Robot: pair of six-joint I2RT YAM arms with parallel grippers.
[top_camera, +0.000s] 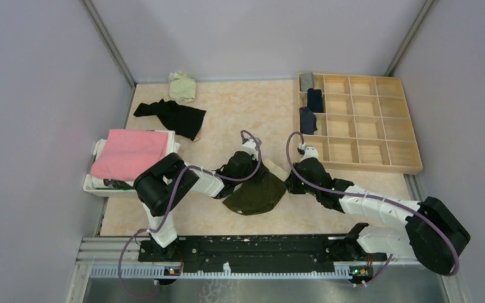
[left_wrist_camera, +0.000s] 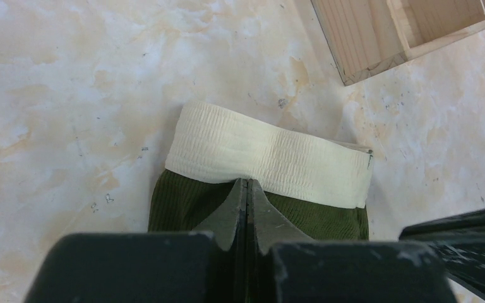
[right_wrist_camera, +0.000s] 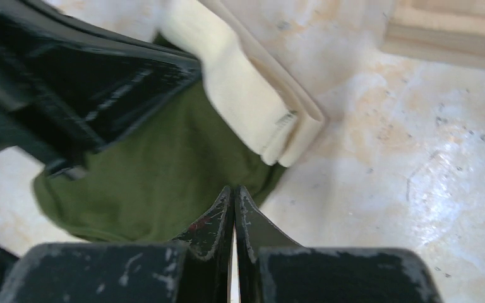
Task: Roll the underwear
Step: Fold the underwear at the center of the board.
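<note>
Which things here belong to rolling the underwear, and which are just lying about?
Belongs to the job:
- olive underwear with a cream waistband, at centre
- dark garment and pale green garment farther back, apparently waiting
- rolled pieces in the left column of the wooden tray

Lying about:
- folded pink cloth
- white basket beneath it

The whole marbled beige tabletop [top_camera: 240, 107] is taken in from a fixed camera high above and behind its near edge, angled down and forward. Both wrist views are shot close, low over the surface, past the left gripper [left_wrist_camera: 247, 186] and right gripper [right_wrist_camera: 233, 192]. The olive-green briefs with a cream waistband [left_wrist_camera: 183, 202] and a corner of the pale wooden compartment tray [left_wrist_camera: 360, 38] are shared by all three.
</note>
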